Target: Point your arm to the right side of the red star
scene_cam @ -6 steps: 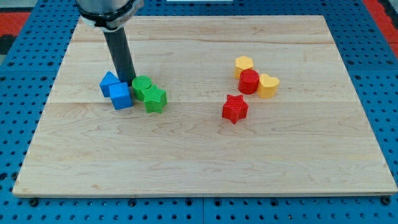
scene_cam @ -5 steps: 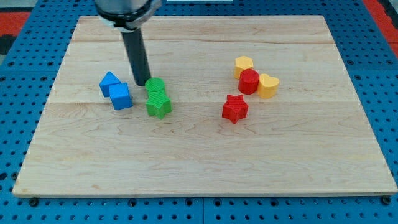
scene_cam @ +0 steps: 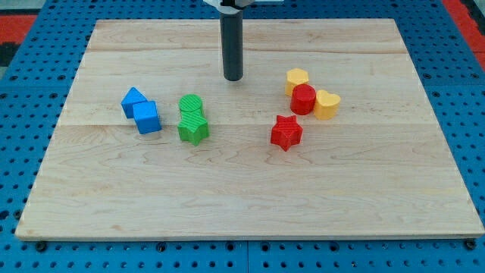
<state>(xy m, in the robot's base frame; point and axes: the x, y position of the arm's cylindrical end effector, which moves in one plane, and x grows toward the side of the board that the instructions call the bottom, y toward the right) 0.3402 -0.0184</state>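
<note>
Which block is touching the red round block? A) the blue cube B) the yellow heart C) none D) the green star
B: the red round block sits pressed against the yellow heart on its right side in the view, far from the blue and green blocks.

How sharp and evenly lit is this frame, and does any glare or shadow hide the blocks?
Camera view: sharp throughout, evenly lit, no glare on the board; soft, short shadows only. My tip and red star are crisp; the rod's top is cropped at the view's top.
</note>
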